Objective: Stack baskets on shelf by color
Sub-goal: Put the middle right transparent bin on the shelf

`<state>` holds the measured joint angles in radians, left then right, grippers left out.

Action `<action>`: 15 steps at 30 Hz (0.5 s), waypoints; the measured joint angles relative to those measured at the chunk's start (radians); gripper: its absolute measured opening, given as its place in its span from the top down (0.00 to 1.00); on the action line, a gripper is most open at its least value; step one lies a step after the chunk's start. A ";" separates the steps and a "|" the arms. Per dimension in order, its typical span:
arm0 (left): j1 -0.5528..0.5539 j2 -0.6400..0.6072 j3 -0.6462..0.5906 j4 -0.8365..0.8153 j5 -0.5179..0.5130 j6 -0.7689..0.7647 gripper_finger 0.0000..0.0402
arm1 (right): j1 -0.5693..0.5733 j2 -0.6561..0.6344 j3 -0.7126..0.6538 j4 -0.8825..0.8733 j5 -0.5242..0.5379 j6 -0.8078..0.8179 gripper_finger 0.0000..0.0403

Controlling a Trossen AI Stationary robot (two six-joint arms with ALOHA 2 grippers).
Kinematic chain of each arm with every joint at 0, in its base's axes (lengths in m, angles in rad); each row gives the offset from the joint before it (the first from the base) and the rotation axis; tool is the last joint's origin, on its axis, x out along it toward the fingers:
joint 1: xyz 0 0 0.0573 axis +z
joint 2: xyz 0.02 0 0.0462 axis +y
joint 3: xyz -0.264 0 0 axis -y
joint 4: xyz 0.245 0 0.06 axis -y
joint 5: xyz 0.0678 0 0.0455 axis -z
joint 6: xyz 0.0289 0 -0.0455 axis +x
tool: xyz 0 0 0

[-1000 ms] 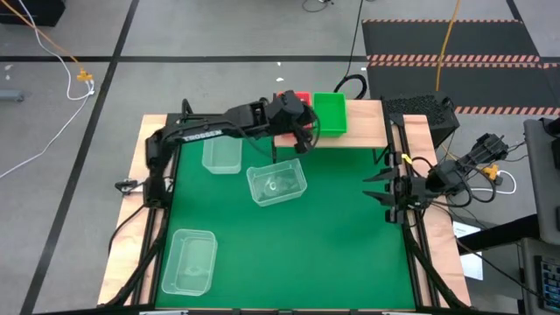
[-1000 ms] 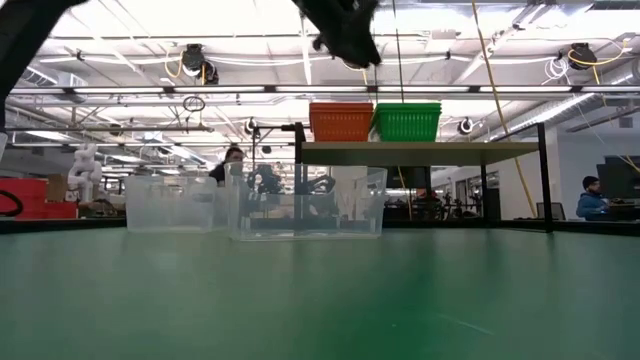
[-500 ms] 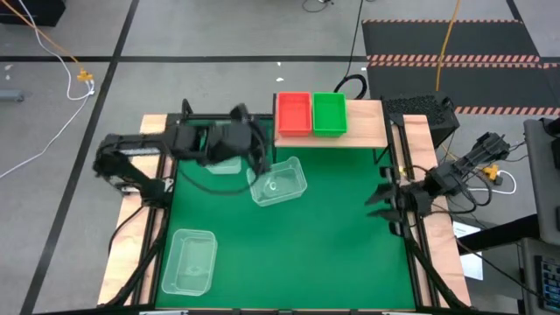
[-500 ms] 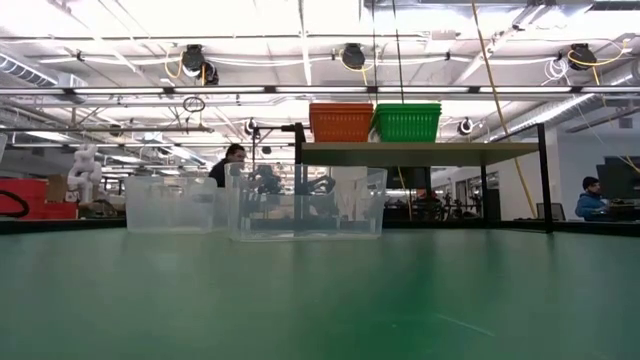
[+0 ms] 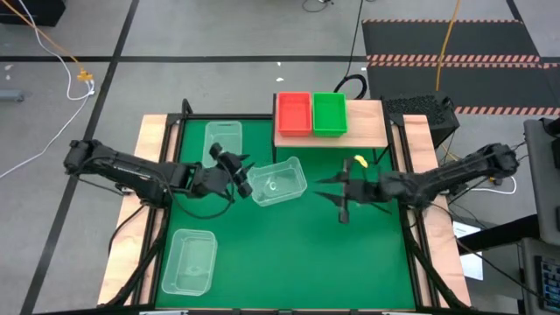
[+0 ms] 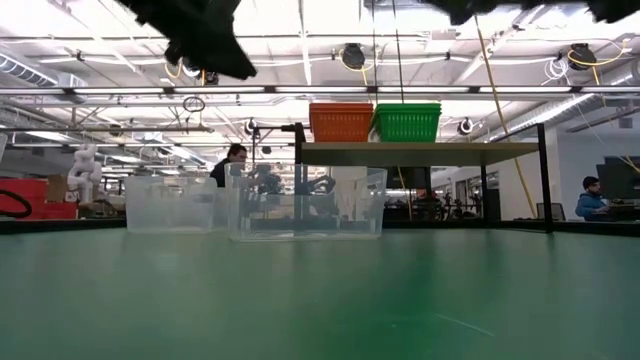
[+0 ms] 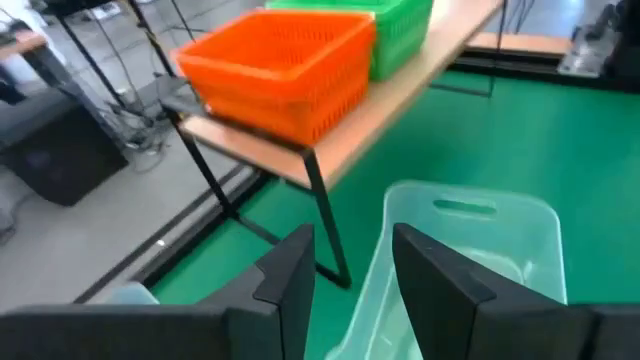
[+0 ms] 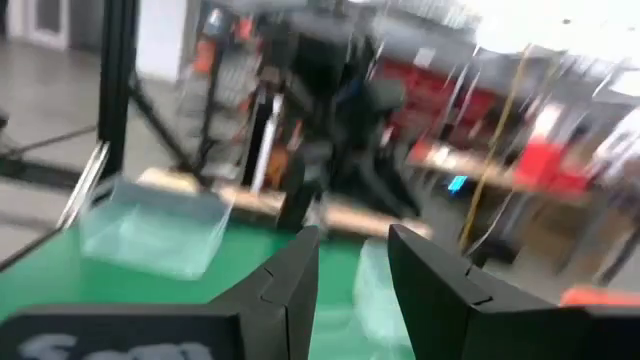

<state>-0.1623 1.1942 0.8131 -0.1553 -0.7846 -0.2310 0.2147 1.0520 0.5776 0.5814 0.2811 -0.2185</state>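
On the wooden shelf [image 5: 372, 129] at the table's far edge stand an orange-red basket [image 5: 293, 114] and a green basket [image 5: 329, 114], side by side. Three clear baskets rest on the green mat: one in the middle [image 5: 276, 182], one at the far left [image 5: 222, 142], one at the near left [image 5: 189, 261]. My left gripper [image 5: 243, 171] hovers open just left of the middle clear basket [image 7: 470, 240], well above the mat [image 6: 205, 45]. My right gripper [image 5: 328, 191] is open in the air to that basket's right, pointing at it.
The shelf stands on thin dark legs [image 7: 325, 225] over the mat's far edge. Wooden strips and dark frame rails [image 5: 411, 254] border the mat on the left and right. The mat's near right part [image 5: 332, 262] is bare.
My left gripper has drawn back from the shelf's orange-red basket toward the table's left and near side, sinking to beside the middle clear basket. My right arm has swung out from the right edge toward the table's middle. The baskets have stayed where they were.
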 joint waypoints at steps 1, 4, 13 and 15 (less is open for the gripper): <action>0.000 -0.009 -0.021 0.013 0.012 0.001 0.66 | -0.033 0.028 0.018 -0.048 -0.050 0.033 0.71; -0.002 -0.024 -0.079 0.036 0.040 0.011 0.66 | -0.116 0.130 0.082 -0.212 -0.165 0.098 0.71; 0.118 -0.051 -0.118 0.034 0.111 0.033 0.66 | -0.284 0.491 0.325 -0.390 -0.415 0.071 0.71; 0.157 -0.066 -0.116 0.034 0.150 0.039 0.66 | -0.298 0.560 0.377 -0.432 -0.437 0.073 0.71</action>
<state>-0.0050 1.1281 0.6968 -0.1213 -0.6344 -0.1923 -0.0830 1.6124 0.9548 0.1496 -0.1562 -0.1452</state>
